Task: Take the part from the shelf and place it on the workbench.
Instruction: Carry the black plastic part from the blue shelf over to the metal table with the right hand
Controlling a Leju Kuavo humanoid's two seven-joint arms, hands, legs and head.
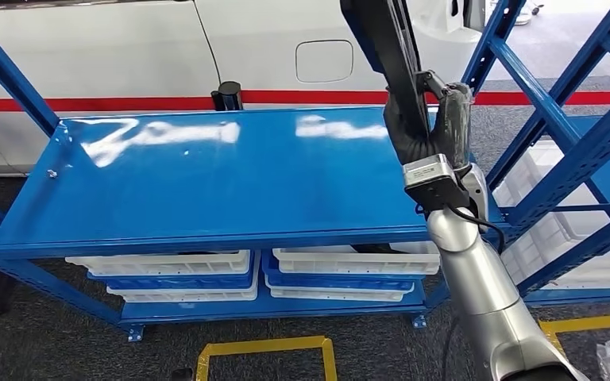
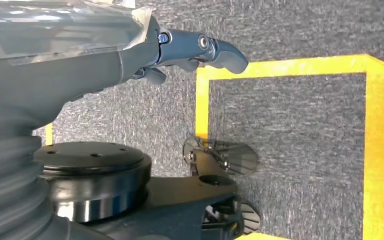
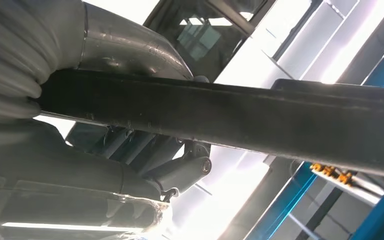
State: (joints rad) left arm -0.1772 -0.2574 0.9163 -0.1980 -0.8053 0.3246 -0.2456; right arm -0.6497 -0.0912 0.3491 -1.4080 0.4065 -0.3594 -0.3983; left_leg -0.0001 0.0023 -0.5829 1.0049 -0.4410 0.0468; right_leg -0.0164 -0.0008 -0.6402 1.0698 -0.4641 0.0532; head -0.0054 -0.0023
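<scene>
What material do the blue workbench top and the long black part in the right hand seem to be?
Workbench top: probably painted sheet metal, glossy; it shows white glare streaks. Black part, held by the right hand: matte and dark, perhaps plastic or rubber; it shows a dull, faintly scuffed surface without reflections.

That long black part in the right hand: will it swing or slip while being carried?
The long black part looks rigid: it runs straight in both views with no sag. It extends far past the right hand, so it may lever or swing. The fingers wrap a smooth dark surface, so it could slip or twist if tilted.
</scene>
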